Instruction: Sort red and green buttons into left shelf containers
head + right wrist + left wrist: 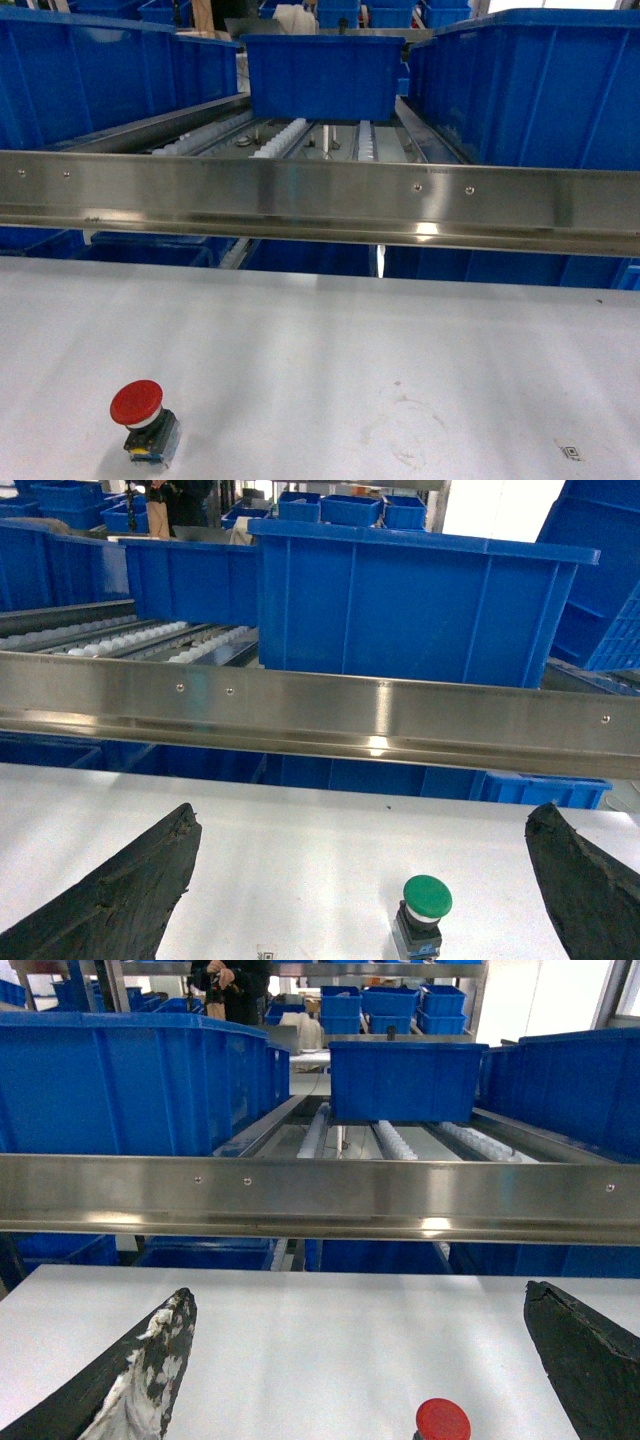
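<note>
Head view: the red button stands upright on the white table, down in the near-left corner, cap up, nothing touching it. Behind the table runs a steel rail, and past it the shelf carries three blue bins: a left bin, a middle bin sitting farther back on the white rollers, and a right bin. No arm shows here.

Left wrist view: the left gripper hangs over the table with its two dark fingers spread wide apart, holding nothing. The red button's cap peeks up at the bottom edge, between the fingers and closer to the right one. The left bin fills the upper left.

Right wrist view: the right gripper is likewise spread wide and empty. The green button stands on the table between its fingers, nearer the right one, touching neither. The right bin looms straight ahead behind the rail.
</note>
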`<state>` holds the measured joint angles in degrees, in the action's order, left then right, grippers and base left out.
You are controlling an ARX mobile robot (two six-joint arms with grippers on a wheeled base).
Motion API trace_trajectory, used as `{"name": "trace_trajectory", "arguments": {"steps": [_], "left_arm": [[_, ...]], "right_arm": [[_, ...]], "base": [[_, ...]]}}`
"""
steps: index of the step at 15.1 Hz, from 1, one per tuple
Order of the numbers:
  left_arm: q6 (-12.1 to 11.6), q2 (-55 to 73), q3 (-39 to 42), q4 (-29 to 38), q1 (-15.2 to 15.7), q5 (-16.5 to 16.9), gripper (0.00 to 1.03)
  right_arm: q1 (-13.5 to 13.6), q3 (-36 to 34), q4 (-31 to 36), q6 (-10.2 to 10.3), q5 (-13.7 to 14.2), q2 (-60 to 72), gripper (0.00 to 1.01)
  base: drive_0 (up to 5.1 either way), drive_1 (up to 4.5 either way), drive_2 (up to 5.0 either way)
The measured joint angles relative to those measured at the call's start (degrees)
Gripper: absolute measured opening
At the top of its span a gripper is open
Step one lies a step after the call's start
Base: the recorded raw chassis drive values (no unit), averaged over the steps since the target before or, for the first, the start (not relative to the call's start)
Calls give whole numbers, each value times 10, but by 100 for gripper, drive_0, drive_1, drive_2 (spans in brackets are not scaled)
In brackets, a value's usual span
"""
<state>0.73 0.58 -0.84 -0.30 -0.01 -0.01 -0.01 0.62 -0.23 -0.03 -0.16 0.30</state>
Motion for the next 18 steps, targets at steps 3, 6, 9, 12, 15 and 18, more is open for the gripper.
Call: {"name": "trace_trajectory", "arguments": {"steps": [3,6,9,12,15,18], "left_arm": [[0,0,0,0,0,0,98],[0,0,0,0,0,0,98],[0,0,0,0,0,0,98],[0,0,0,0,0,0,98],[1,1,0,0,1,3,98],[3,152,-1,137,-44,-15,98]], "right_arm": [[0,0,0,0,0,0,98],[0,0,0,0,0,0,98],[0,0,0,0,0,0,98],[0,0,0,0,0,0,98],[-6,-1,31,-7,-10,13,98],[-110,0,196,-43,-61,222,98]], "base": [[0,0,0],[0,0,0],[0,0,0],[0,0,0],[0,0,0],[0,0,0]]}}
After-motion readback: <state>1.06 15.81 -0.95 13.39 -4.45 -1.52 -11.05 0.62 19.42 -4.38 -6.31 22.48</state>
